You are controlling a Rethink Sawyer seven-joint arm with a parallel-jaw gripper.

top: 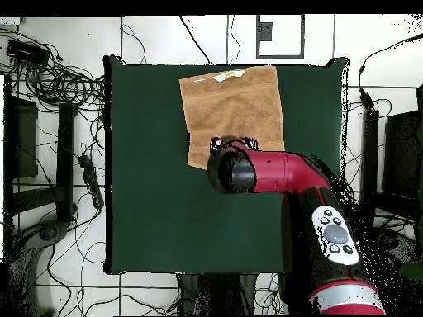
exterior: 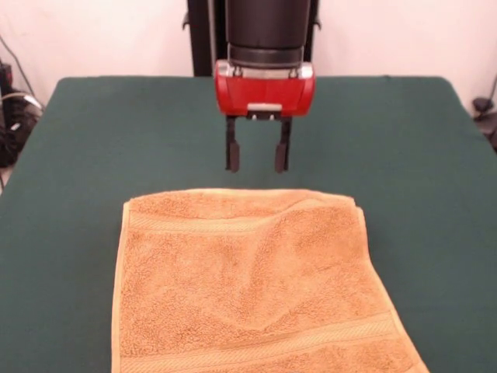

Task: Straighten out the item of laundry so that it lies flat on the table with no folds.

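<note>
Front view shows the green tabletop [exterior: 85, 155] stretching wide under me. On its near part lies the orange towel [exterior: 248, 287], spread out, a soft ridge rumpling its middle, its near edge cut off by the frame. My pincer [exterior: 258, 157] hangs just beyond the towel's far edge, jaws apart, holding nothing.

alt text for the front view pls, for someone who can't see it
An orange-tan towel lies spread on a dark green table, a soft ridge creasing its middle. The red and black gripper hangs open just beyond its far edge.
</note>
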